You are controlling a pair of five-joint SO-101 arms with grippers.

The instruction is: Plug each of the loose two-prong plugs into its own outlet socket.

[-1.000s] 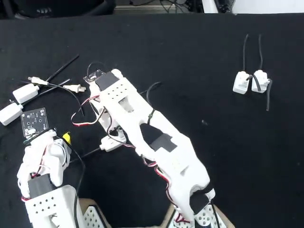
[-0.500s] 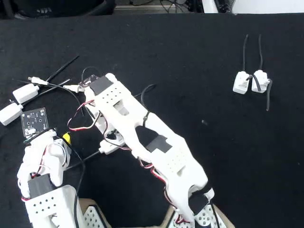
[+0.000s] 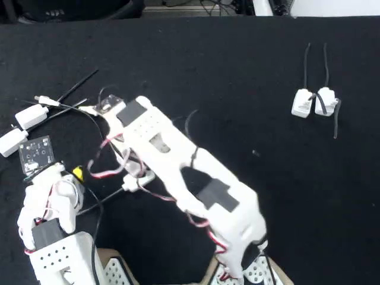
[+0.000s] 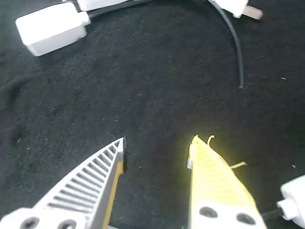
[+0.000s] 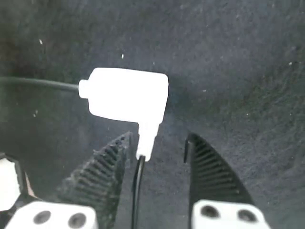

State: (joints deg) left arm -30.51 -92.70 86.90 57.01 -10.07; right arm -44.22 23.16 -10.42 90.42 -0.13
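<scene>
The right claw (image 5: 158, 140) is partly open and holds nothing. It hangs over a white plastic block with a black cord (image 5: 126, 93), likely lined up to grab it. A small white stub (image 5: 147, 136) touches the block and lies between the jaws, closer to one side. It is hard to tell if the block is a plug or a socket.

The left claw (image 4: 157, 142) is partly open, over the bare black table (image 4: 143, 86). A loose white plug with metal prongs (image 4: 233, 5) and a white boxy socket (image 4: 50, 26) lie near it. Cords crowd this corner, but the middle of the table has lots of room.
</scene>
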